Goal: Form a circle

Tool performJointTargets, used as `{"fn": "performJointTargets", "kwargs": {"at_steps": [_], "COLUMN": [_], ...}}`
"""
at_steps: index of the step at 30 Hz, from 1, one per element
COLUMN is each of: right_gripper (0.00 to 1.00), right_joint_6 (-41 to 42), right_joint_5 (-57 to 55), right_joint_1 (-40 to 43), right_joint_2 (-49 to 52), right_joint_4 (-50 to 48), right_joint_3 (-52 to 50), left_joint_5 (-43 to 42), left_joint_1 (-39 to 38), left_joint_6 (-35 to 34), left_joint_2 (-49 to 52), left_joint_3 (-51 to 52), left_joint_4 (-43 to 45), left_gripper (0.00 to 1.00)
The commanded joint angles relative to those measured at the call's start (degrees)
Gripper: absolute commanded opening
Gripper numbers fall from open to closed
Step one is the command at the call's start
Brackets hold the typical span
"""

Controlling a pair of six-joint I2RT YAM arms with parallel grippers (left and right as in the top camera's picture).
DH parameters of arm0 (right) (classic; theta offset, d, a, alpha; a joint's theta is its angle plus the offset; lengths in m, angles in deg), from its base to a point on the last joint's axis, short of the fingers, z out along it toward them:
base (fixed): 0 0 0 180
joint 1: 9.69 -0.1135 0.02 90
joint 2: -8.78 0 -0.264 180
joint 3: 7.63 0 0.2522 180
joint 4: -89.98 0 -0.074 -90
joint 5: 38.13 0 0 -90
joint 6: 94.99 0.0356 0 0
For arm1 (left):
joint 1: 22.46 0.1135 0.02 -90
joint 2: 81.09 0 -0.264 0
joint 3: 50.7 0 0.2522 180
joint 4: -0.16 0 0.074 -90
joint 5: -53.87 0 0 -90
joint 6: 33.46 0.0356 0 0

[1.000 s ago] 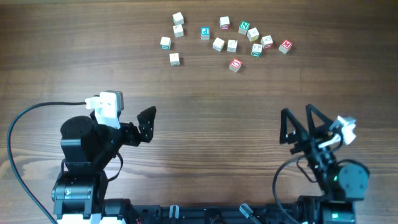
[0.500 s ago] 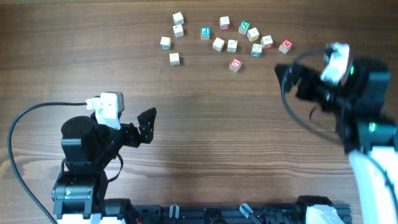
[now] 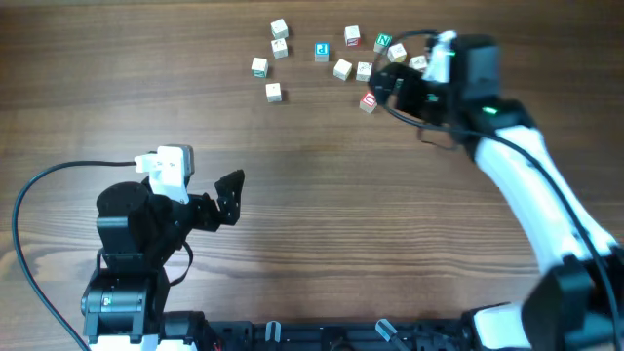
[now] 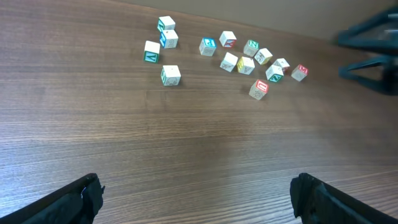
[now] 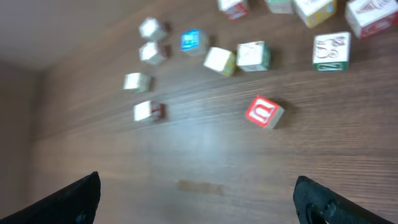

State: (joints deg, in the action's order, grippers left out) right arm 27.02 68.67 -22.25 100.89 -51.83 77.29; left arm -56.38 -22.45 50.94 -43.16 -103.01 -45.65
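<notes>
- Wooden tabletop [image 3: 312,156] fills the overhead view, and all the cubes sit along its far edge.
- Right arm [image 3: 526,185] reaches on a diagonal from the near right corner up to that far edge.
- Left gripper [image 4: 196,186] is raised well above the left-middle of the table, fingers spread wide and empty, well apart from every cube.
- Right gripper [image 5: 196,183] is spread just as wide with nothing between the fingers, over the right end of the scatter (height above the wood can't be judged).
- Scattered letter cubes [image 3: 280,47] trail leftward along the far edge.
- Cluster of three cubes [image 5: 331,50] is packed tight near the far edge, right of its middle. In the wrist view it lies ahead of the fingers, toward the right. From overhead the gripper partly hides it.
- Lone red-printed cube [image 5: 264,113] lies nearest, ahead of the open gap.
</notes>
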Motion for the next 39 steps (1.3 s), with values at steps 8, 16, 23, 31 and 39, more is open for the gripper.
{"fn": "performJointTargets", "kwargs": {"at_steps": [8,16,23,31,39], "right_gripper": [0.91,0.84,0.80,0.55,0.24], "right_joint_6": [12.1,12.2,11.5,11.4,4.5], "right_joint_5": [-25.4,-25.8,-25.8,-26.3,-21.7], "right_joint_1": [-6.7,-7.1,-8.6,-8.6,-8.9], "right_joint_2": [19.4,26.2,29.0,30.8,30.6], "right_joint_4": [-5.8,-10.3,-12.7,-12.4,-13.1], "right_joint_3": [7.6,7.6,7.6,7.6,7.7], "left_joint_5": [0.6,0.6,0.6,0.6,0.6], "left_joint_1": [-0.2,-0.2,-0.2,-0.2,-0.2], "left_joint_6": [0.7,0.7,0.7,0.7,0.7], "left_joint_2": [0.0,0.0,0.0,0.0,0.0], "left_joint_3": [-0.8,-0.8,-0.8,-0.8,-0.8], "left_joint_4": [0.0,0.0,0.0,0.0,0.0], "left_gripper": [1.00,1.00,1.00,1.00,1.00]}}
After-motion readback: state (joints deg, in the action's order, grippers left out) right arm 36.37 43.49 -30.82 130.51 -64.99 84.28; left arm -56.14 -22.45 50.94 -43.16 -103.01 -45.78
